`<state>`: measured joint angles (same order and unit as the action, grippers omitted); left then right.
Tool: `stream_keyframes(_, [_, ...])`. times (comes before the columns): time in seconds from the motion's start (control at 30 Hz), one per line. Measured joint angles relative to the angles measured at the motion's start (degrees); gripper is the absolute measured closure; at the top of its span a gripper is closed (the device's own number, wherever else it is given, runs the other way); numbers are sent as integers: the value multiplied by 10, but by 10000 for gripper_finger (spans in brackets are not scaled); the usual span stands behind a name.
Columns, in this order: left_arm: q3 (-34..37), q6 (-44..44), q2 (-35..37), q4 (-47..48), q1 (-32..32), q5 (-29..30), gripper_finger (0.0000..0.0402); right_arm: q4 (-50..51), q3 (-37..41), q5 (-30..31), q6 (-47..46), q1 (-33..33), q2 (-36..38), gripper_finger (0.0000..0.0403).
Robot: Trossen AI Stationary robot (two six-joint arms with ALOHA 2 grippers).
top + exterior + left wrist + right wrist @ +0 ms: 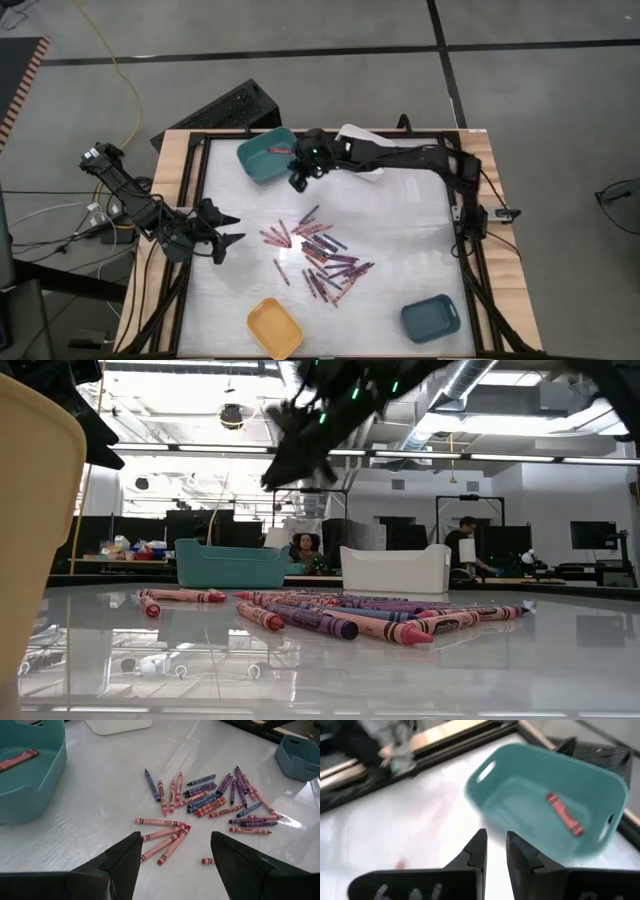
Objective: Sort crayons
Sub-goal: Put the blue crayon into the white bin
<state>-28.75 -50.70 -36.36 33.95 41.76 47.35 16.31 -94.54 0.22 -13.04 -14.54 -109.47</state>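
One red crayon (564, 813) lies in the teal bin (265, 155); right pincer (494, 851) (narrowly apart, empty) should clear the rim before returning to the pile (322, 255) mid-frame.

White table (400, 215), scattered crayons (322, 255), four bins (266, 155)

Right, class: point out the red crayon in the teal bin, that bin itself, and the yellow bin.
red crayon (564, 814), right wrist view, middle of its wrapper.
teal bin (496, 768), right wrist view, wall beside the handle slot.
yellow bin (276, 327), high view, bare floor.
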Motion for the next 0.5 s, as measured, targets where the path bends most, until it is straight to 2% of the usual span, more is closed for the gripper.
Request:
stream_keyframes(0.2, [0, 0, 0, -1, 0, 0, 174, 219, -1, 0, -4, 63, 79, 335])
stream_keyframes(0.33, [0, -1, 0, -4, 0, 0, 174, 346, -1, 2, -54, 120, 107, 335])
stream_keyframes(0.4, [0, -1, 0, -5, 0, 0, 174, 396, -1, 21, -82, 161, 113, 335])
stream_keyframes(0.5, [0, -8, 0, -5, 0, 0, 174, 471, 1, 88, -136, 240, 113, 335])
